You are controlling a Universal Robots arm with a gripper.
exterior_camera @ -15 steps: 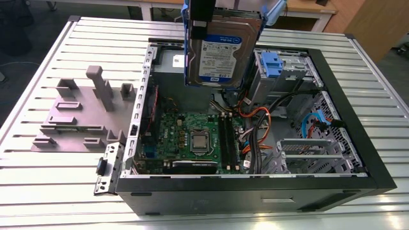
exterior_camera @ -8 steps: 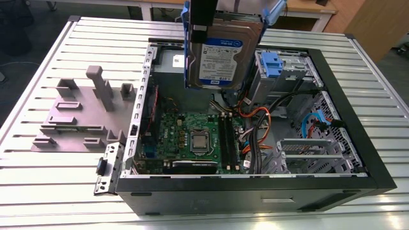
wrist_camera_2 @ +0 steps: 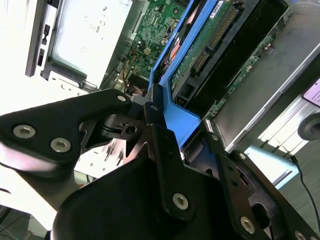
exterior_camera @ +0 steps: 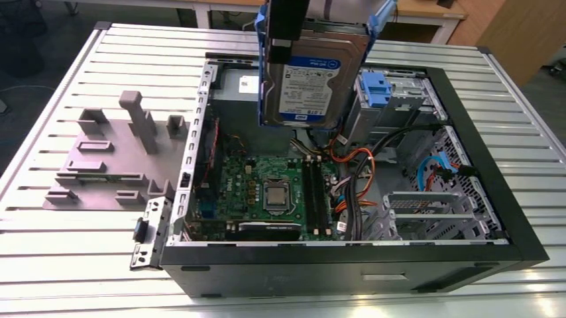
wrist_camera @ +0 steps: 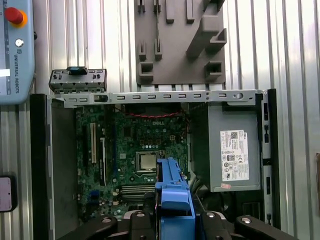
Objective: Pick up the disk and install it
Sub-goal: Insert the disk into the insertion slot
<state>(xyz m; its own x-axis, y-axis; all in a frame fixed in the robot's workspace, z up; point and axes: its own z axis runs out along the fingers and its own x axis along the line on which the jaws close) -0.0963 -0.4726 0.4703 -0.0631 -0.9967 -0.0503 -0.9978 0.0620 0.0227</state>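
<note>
The disk (exterior_camera: pixel 314 79) is hanging upright over the open PC case (exterior_camera: pixel 354 255), its top getting partly hidden by the gripper in the exterior view and its body hiding the case's far wall. The gripper (wrist_camera: pixel 172 217) is pinching the disk's blue frame betw. its 2 fingers. The case is holding 1 circuit board (exterior_camera: pixel 265 185), cables (exterior_camera: pixel 354 165), a grey box (wrist_camera: pixel 232 150) and a drive cage (exterior_camera: pixel 380 93).

pincer (wrist_camera_2: pixel 172 125): matte black | flat angular link plates (wrist_camera_2: pixel 85 112) | silver round-head screws (wrist_camera_2: pixel 24 131) at the joints
</note>
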